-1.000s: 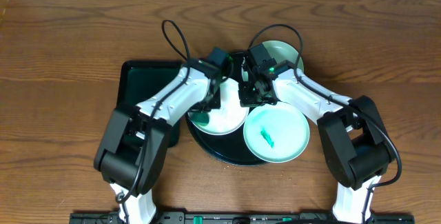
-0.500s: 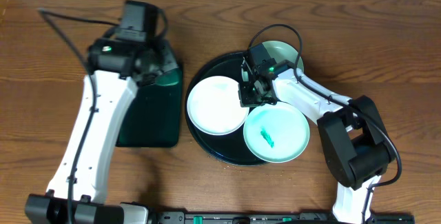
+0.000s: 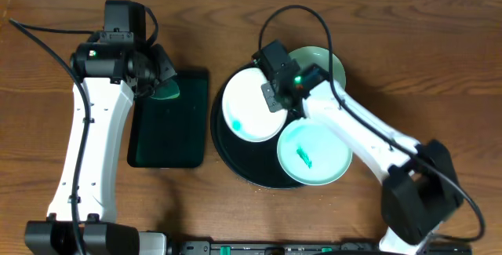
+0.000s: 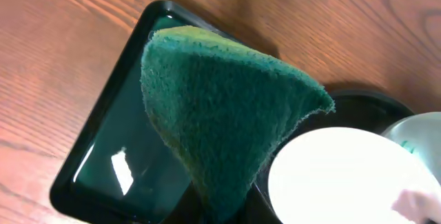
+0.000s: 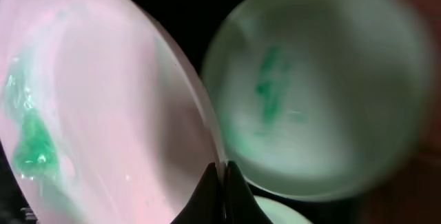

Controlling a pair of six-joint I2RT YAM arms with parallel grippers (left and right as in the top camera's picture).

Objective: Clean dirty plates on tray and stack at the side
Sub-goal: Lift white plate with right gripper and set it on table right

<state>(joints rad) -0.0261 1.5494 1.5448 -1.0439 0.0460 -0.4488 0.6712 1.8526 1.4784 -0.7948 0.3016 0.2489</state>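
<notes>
- One big swing on the left: the left gripper (image 3: pixel 157 74) has come off the round black tray (image 3: pixel 235 165). It now hangs over the rectangular black tray (image 3: pixel 169 141), clenched on the green sponge (image 4: pixel 220 114), which droops well above it.
- That reads as the scrub of the white plate (image 3: pixel 249 102) being over, or at least paused.
- Moving right, that plate has shifted toward the round tray's far-left rim and looks tipped up. A teal smear (image 3: pixel 235 124) sits near its left edge, so it doesn't look fully clean.
- The right gripper (image 3: pixel 276 98) pinches the plate's right rim, jaws closed on the edge.
- Further right, the near mint-green plate (image 3: pixel 314 153) lies flat on the tray with its smear. The far mint-green plate (image 3: pixel 325 65) is half hidden behind the arm. Nothing is stacked aside yet.
</notes>
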